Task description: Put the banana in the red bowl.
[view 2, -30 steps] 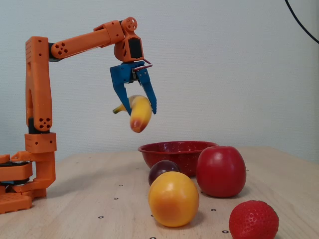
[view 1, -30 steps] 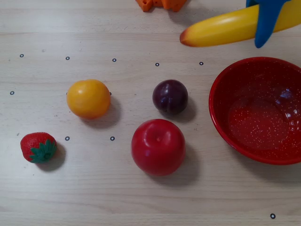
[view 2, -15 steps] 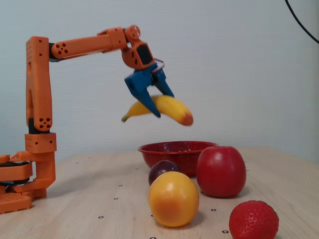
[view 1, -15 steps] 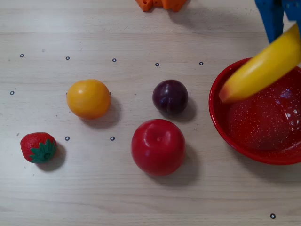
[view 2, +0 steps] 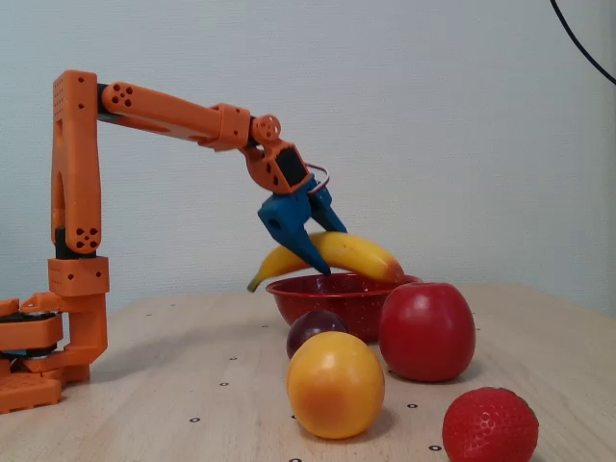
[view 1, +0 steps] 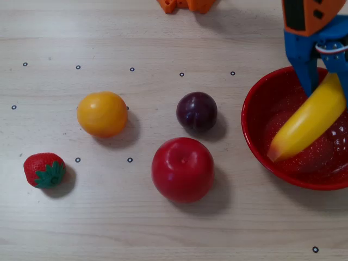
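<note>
The yellow banana [view 1: 307, 123] [view 2: 337, 253] hangs just over the red bowl [view 1: 255, 130] [view 2: 318, 294], tilted, its orange-red end toward the bowl's near side in the overhead view. My blue gripper [view 1: 324, 87] [view 2: 322, 258] is shut on the banana around its middle. In the fixed view the banana sits right at the bowl's rim level; whether it touches the bowl cannot be told. The green stem tip pokes out left of the bowl in the fixed view.
On the wooden table lie a red apple [view 1: 182, 169], a dark plum [view 1: 197, 111], an orange-yellow round fruit [view 1: 102, 114] and a strawberry [view 1: 44, 169], all left of the bowl in the overhead view. The orange arm base [view 2: 58, 327] stands at the far left of the fixed view.
The arm has stretched out and dropped, carrying the banana from high beside the bowl to just above its inside. The banana has turned along the way.
</note>
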